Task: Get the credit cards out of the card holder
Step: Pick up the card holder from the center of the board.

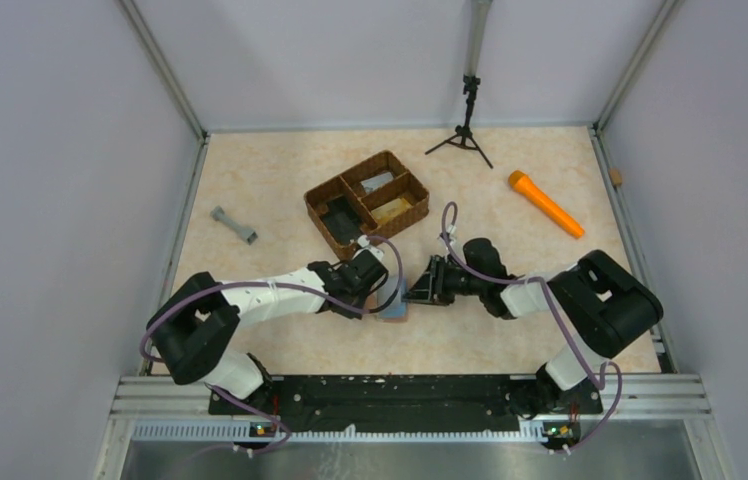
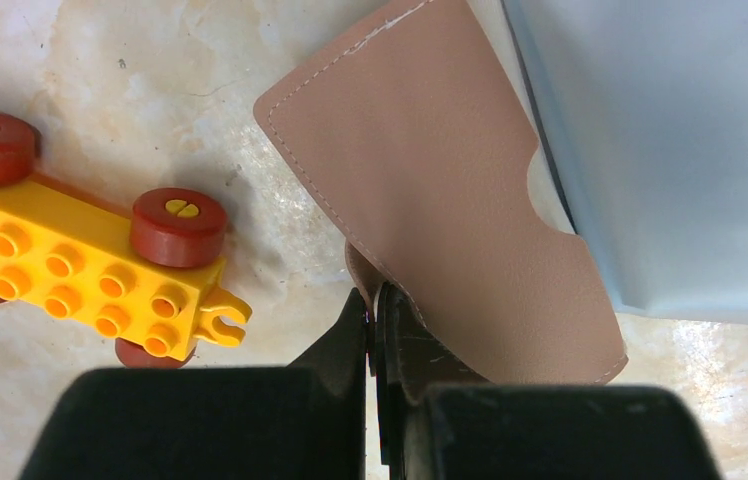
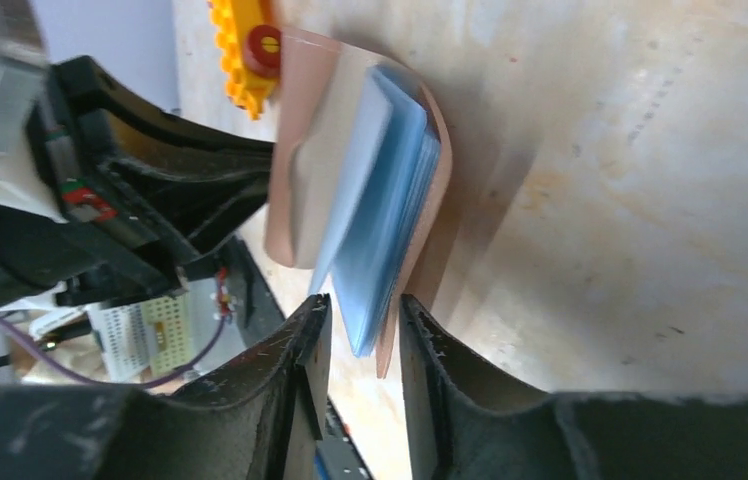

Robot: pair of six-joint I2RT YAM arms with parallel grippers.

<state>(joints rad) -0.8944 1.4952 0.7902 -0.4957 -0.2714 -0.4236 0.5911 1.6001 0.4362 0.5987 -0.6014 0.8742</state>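
Observation:
The card holder (image 1: 396,304) lies open between my two grippers near the table's front middle. Its outside is tan (image 2: 430,180) and its inside pale blue-grey (image 2: 670,150). My left gripper (image 2: 375,305) is shut on the edge of the tan flap. In the right wrist view the holder (image 3: 300,150) stands bent on edge, its blue leaves (image 3: 380,220) fanned out. My right gripper (image 3: 360,310) is open, and a corner of the blue leaves and the tan edge sit in the gap, untouched. I cannot tell credit cards apart from the blue leaves.
A yellow toy block with red wheels (image 2: 70,260) lies just left of the holder. A brown woven basket (image 1: 367,203) stands behind it. An orange cylinder (image 1: 545,203) lies at the back right, a grey piece (image 1: 234,225) at the left, and a small tripod (image 1: 465,130) at the back.

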